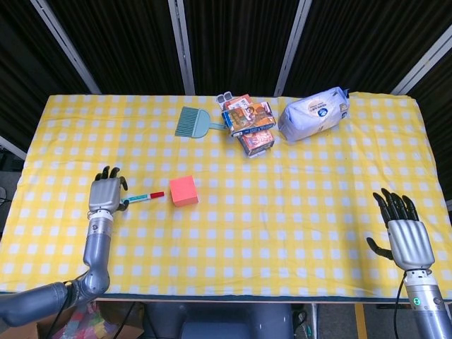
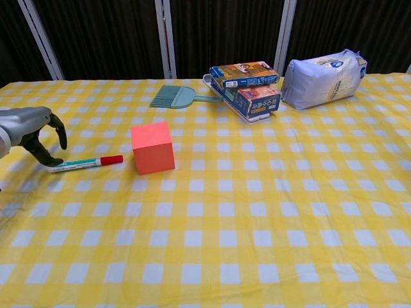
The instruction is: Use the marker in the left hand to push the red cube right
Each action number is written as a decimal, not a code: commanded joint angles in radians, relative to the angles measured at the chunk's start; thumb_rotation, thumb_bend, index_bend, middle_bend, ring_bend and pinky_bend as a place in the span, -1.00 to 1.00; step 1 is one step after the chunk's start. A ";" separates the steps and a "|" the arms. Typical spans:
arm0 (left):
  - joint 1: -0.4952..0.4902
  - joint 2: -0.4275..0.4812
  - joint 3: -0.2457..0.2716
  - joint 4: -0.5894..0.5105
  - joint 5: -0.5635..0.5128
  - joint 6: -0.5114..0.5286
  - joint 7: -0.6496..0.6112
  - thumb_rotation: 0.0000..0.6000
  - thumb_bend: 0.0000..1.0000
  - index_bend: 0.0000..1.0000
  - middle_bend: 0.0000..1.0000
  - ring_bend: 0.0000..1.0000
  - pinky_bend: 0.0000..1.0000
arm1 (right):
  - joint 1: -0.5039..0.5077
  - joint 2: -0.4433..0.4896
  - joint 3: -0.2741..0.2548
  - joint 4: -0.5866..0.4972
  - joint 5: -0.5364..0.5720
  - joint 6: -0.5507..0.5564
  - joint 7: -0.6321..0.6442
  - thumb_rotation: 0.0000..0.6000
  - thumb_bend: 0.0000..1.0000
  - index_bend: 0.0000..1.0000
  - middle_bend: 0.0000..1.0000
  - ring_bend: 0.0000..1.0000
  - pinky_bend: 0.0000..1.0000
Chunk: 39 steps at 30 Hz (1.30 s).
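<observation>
The red cube point(image 1: 183, 191) point(image 2: 153, 148) sits on the yellow checked cloth left of centre. A marker point(image 1: 141, 198) point(image 2: 87, 163) with a red cap lies flat just left of it, cap end toward the cube with a small gap. My left hand point(image 1: 105, 192) point(image 2: 32, 132) hovers at the marker's left end with fingers curved and apart, holding nothing; whether the thumb touches the marker is unclear. My right hand point(image 1: 404, 236) hovers open at the table's front right, seen only in the head view.
At the back stand a teal brush point(image 1: 192, 122) point(image 2: 174, 97), stacked snack boxes point(image 1: 248, 123) point(image 2: 247, 86) and a white bag point(image 1: 314, 113) point(image 2: 322, 77). The table's front edge point(image 1: 212, 296) runs close below my right hand.
</observation>
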 commanded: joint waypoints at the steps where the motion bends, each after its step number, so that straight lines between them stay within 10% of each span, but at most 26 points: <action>1: -0.019 -0.021 -0.006 0.018 -0.027 -0.003 0.016 1.00 -0.29 -0.10 -0.80 -0.97 -0.72 | 0.000 0.001 -0.001 -0.001 -0.001 -0.001 0.002 1.00 -0.39 -1.00 -1.00 -1.00 -1.00; 39: -0.052 -0.010 0.028 0.004 -0.050 0.030 0.032 1.00 0.07 0.09 -0.76 -0.97 -0.72 | -0.002 0.003 0.000 0.000 -0.011 0.005 0.035 1.00 -0.40 -1.00 -1.00 -1.00 -1.00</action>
